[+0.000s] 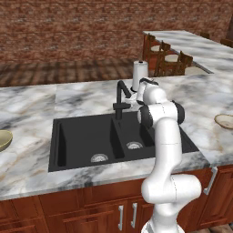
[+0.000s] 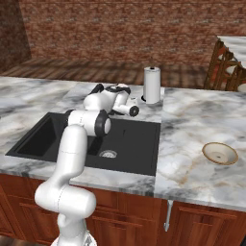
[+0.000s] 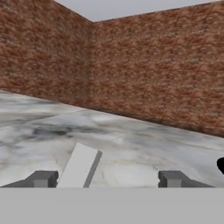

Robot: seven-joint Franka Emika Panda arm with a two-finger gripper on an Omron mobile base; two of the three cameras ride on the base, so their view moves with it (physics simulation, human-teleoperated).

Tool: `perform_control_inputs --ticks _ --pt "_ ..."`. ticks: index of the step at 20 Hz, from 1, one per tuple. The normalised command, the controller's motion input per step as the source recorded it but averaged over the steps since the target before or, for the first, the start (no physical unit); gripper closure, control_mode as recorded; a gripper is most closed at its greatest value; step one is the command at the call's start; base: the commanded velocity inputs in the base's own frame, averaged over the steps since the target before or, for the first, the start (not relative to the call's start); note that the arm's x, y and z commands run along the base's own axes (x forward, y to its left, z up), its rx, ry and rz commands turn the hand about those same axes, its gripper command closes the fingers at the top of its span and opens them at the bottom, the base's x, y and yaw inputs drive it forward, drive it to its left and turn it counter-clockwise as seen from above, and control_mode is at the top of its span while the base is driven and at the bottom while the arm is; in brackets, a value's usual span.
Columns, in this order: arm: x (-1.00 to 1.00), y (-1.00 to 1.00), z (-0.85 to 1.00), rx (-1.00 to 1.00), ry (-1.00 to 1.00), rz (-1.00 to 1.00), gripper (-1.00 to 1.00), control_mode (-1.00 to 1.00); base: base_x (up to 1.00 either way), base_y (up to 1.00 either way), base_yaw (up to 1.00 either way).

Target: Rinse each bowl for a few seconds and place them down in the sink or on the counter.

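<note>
The brown-rimmed bowl [image 1: 225, 121] [image 2: 220, 153] with a cream inside rests on the counter [image 1: 86, 93] to the right of the sink [image 1: 77, 136] [image 2: 137, 139]. At the left edge of the left base view the olive-tan bowl [image 1: 2, 139] lies on the counter, partly cut off. My arm reaches over the sink's back rim beside the black faucet [image 1: 120, 96]. In the hand view my gripper [image 3: 105, 179] is open, its fingertips wide apart just above the marble, facing the brick wall. A pale grey-white slab shows between them and neither bowl is near it.
A white paper-towel roll [image 1: 140, 73] [image 2: 152, 84] stands on the counter behind the sink. Wooden chairs [image 1: 169, 58] line a second counter at the back right. Both basins hold only their steel drains [image 1: 99, 158].
</note>
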Motion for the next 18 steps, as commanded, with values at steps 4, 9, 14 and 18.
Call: perform_control_inputs --ticks 4,9,14,18 --pt "0.00 -0.24 -0.14 0.05 0.05 0.00 1.00 -1.00 0.00 0.00 0.00" --pt "0.00 -0.29 -0.04 0.07 0.08 -0.01 1.00 -1.00 0.00 0.00 0.00" --pt "0.00 -0.39 0.00 0.10 0.09 -0.06 1.00 -1.00 0.00 0.00 0.00" --pt "0.00 -0.62 0.00 0.15 0.12 -0.08 1.00 -1.00 0.00 0.00 0.00"
